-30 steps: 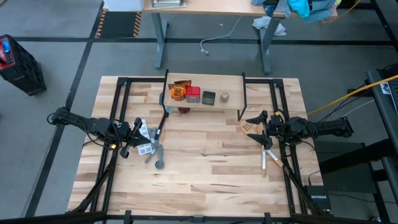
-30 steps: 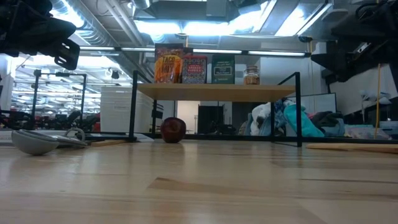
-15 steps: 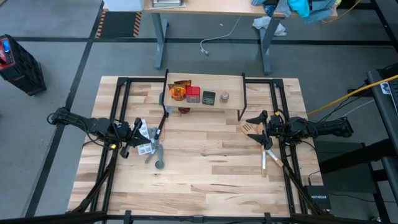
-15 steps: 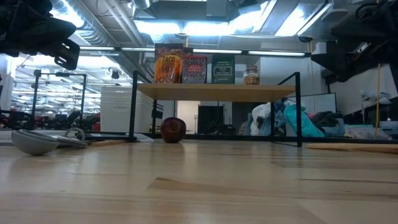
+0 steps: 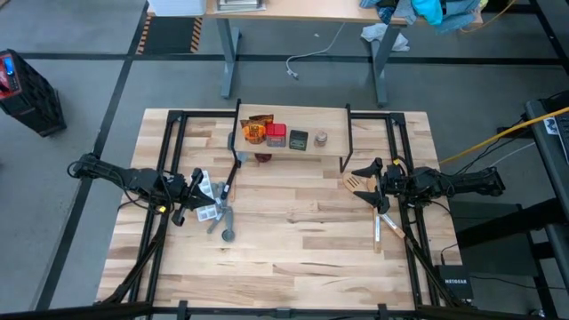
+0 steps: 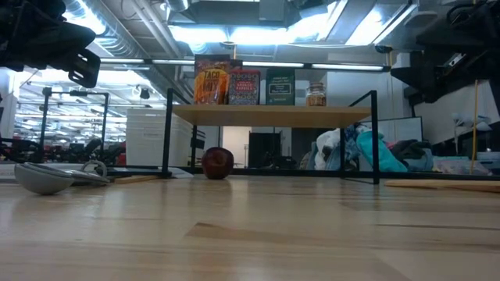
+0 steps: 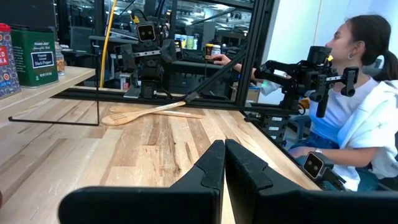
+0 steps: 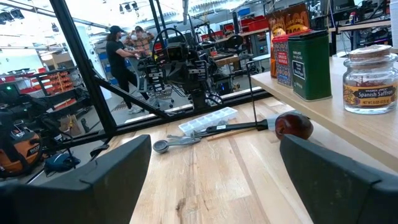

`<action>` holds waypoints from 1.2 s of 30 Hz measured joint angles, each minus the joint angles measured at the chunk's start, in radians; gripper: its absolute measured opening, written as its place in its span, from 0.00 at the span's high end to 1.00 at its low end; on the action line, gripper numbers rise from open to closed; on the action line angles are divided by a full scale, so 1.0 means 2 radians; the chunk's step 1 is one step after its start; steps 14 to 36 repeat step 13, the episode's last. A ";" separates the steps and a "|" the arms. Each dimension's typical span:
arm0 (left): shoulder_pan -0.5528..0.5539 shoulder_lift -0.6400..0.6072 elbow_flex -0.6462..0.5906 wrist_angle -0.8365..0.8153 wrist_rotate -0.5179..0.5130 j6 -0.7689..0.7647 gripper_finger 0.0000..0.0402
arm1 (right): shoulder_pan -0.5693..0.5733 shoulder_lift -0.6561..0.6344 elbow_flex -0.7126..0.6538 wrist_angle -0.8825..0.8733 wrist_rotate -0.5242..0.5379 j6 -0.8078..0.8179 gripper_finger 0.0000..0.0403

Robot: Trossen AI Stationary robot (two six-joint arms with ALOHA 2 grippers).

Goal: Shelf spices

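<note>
High view shows you all spices (image 5: 283,135) standing on the shelf (image 5: 329,120); left gripper (image 5: 197,188) is closed and empty, right gripper (image 5: 366,182) is wide apart.

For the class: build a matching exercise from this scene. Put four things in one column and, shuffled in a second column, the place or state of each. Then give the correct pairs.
Things
1. saffron jar
2. apple
3. left gripper
4. right gripper

Place or state
A. jaws shut
B. on the table under the shelf
C. jaws open
D. on the shelf, at the end of the row

Pairs: 1-D, 2-B, 3-A, 4-C
</note>
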 joint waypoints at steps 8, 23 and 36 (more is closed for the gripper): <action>0.000 0.000 0.000 0.000 0.000 0.000 0.99 | 0.000 0.000 0.000 0.000 0.000 0.000 0.10; 0.000 0.000 0.000 0.000 0.000 0.000 0.99 | 0.000 0.000 0.000 0.000 0.000 0.000 0.10; 0.000 0.000 0.000 0.000 0.000 0.000 0.99 | 0.000 0.000 0.000 0.000 0.000 0.000 0.10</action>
